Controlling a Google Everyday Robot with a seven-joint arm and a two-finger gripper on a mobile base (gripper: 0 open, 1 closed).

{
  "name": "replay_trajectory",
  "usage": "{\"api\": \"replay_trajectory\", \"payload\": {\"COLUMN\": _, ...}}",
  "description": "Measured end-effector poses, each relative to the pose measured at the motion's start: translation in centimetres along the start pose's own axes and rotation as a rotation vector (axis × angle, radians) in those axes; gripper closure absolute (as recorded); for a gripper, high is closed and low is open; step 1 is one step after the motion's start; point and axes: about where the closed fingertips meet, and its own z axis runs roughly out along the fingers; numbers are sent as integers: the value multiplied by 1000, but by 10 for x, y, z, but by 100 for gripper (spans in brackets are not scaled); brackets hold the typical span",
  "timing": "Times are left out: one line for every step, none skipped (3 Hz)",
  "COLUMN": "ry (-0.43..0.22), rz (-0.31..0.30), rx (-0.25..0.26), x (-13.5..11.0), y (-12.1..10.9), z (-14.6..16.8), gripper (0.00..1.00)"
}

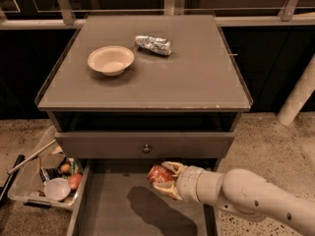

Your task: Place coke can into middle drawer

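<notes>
I see the gripper [163,177] reaching in from the right, its 2 fingers [171,168] clamped around the coke can [156,174], 1 above it and 1 below. The can lies tilted on its side between them, above the rear of the pulled-out middle drawer [123,215] and just below the drawer front with the round knob [146,148]. On the cabinet top [197,82] sit 1 cream bowl [110,59] and 1 crumpled foil packet [153,44].
</notes>
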Motion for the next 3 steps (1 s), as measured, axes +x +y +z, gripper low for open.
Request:
{"api": "replay_trajectory", "payload": {"ry": -1, "rz": 1, "rx": -22, "x": 5, "y": 5, "z": 8, "gripper": 100}}
{"api": "replay_trajectory", "payload": {"ry": -28, "rz": -43, "rx": -42, "x": 22, "y": 5, "z": 22, "gripper": 100}}
{"api": "replay_trajectory", "payload": {"ry": -55, "rz": -99, "rx": -68, "x": 53, "y": -2, "z": 44, "gripper": 100}}
